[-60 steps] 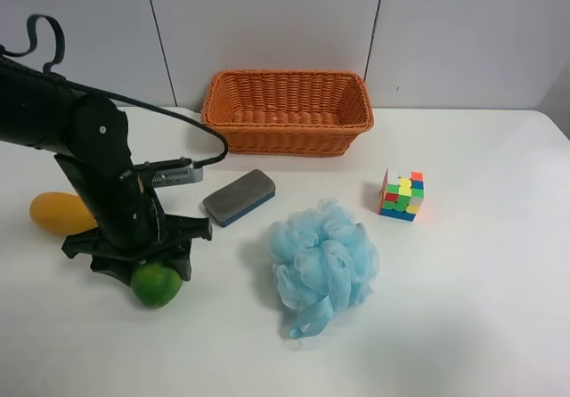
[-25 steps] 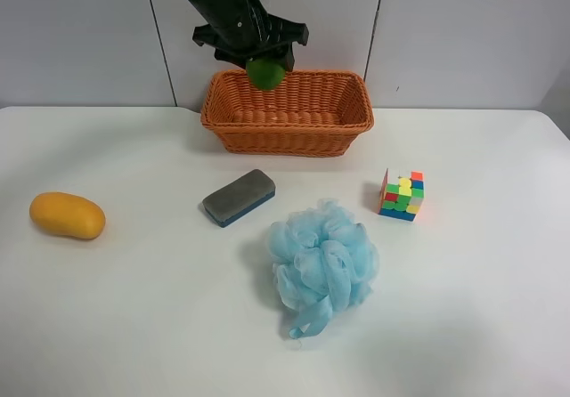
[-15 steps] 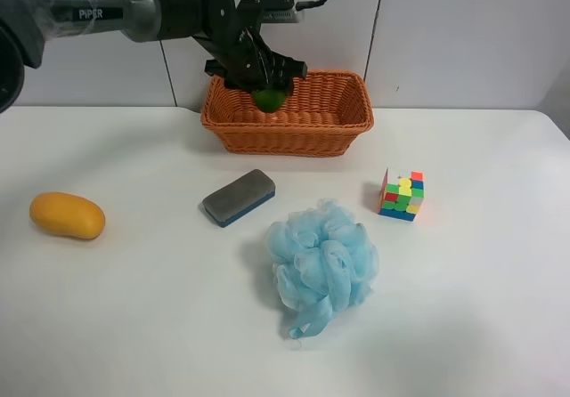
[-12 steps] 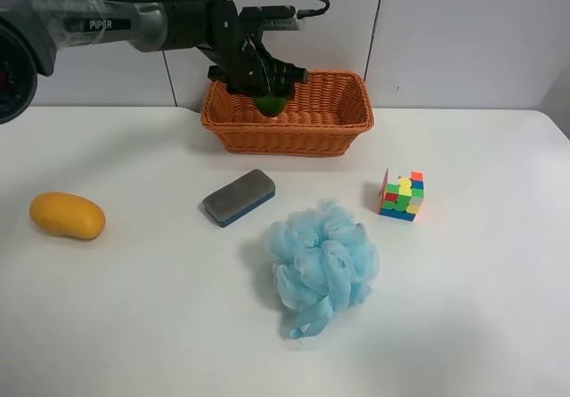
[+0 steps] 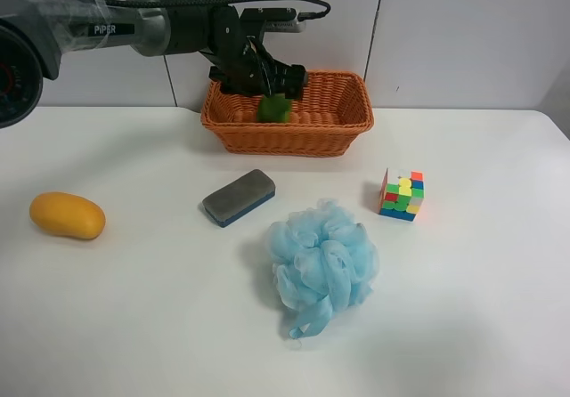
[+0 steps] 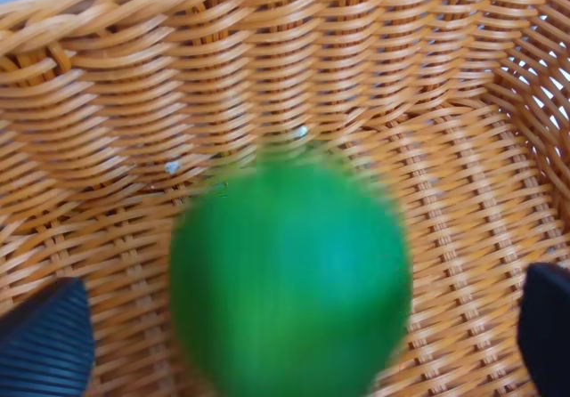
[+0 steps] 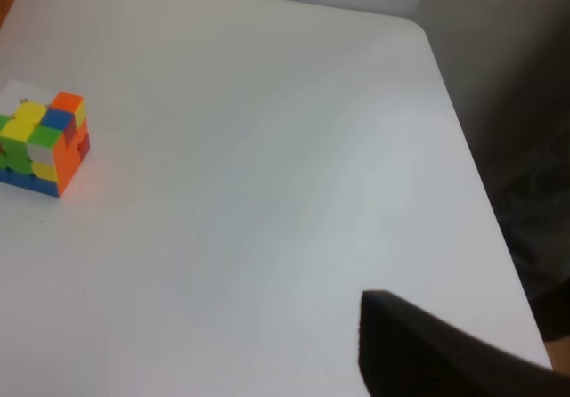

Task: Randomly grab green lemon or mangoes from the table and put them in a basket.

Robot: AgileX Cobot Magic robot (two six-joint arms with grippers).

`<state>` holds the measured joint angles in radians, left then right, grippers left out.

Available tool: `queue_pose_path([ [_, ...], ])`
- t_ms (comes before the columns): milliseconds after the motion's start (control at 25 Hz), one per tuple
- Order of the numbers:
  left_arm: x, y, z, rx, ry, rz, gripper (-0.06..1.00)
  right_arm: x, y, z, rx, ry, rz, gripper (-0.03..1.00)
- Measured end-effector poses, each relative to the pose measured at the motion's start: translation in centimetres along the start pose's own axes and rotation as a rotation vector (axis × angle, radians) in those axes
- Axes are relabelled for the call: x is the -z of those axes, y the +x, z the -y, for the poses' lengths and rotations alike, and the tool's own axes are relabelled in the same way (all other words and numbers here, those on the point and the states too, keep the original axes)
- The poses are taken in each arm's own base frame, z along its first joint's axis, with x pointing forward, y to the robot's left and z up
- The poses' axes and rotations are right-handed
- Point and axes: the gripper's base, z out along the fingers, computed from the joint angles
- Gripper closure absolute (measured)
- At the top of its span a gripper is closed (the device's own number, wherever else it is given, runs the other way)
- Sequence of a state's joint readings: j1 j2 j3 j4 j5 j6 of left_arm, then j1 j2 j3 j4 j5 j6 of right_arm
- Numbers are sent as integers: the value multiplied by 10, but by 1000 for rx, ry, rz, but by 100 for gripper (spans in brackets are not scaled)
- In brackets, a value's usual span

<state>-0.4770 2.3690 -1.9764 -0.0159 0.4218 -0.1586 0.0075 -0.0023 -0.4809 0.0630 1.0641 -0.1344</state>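
The green lemon (image 5: 272, 109) is blurred, inside the orange wicker basket (image 5: 294, 134) at the back of the white table (image 5: 463, 281). My left gripper (image 5: 260, 78) hovers just above it, over the basket's left half. In the left wrist view the lemon (image 6: 289, 277) sits loose against the basket's woven wall (image 6: 267, 59), and my left gripper (image 6: 294, 335) is open, its fingertips spread wide on either side without touching it. The yellow-orange mango (image 5: 68, 215) lies on the table at the far left. Of my right gripper only a dark part (image 7: 427, 352) shows, above bare table.
A grey and blue eraser (image 5: 238, 197) lies in front of the basket. A blue bath sponge (image 5: 321, 262) sits mid-table. A colourful puzzle cube (image 5: 402, 194) stands to its right and shows in the right wrist view (image 7: 43, 148). The table's corner (image 7: 419, 32) is near.
My left arm carried the green lemon from the table's front left up and over to the basket, lowered it, and let go. The lemon has dropped below the fingers.
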Motion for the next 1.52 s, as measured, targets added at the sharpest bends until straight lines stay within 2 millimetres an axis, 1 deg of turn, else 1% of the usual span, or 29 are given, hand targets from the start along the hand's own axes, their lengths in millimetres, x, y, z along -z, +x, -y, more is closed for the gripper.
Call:
queue_pose_path([
  [80,0,0,0,0,0,0,-4,0,0,0,0,0,0,-2],
  [240,1,1,0,0,-3,-18,-5,0,0,0,0,0,0,-2],
  [320,8,-2,1,1,-5,-39,-5,0,0,0,0,0,0,-2],
  [400,21,-7,2,1,-10,-73,-5,0,0,0,0,0,0,-2],
  [520,51,-19,4,0,-18,-125,-5,0,0,0,0,0,0,-2],
  [640,91,-33,5,1,-27,-176,-5,0,0,0,0,0,0,-2],
  [800,145,-45,5,1,-44,-243,-5,0,0,0,0,0,0,-2],
  [920,183,-53,3,-20,-75,-267,-5,0,0,0,0,0,0,-2],
  [1080,226,-57,1,-64,-107,-276,-5,0,0,0,0,0,0,-2],
  [1160,242,-50,0,-85,-107,-287,-5,0,0,0,0,0,0,-2],
  [1280,269,-33,-2,-99,-101,-271,-5,0,0,0,0,0,0,-2],
  [1400,299,-7,-6,-103,-90,-246,-5,0,0,0,0,0,0,-2],
  [1520,337,24,-10,-104,-84,-210,-5,0,0,0,0,0,0,-2],
])
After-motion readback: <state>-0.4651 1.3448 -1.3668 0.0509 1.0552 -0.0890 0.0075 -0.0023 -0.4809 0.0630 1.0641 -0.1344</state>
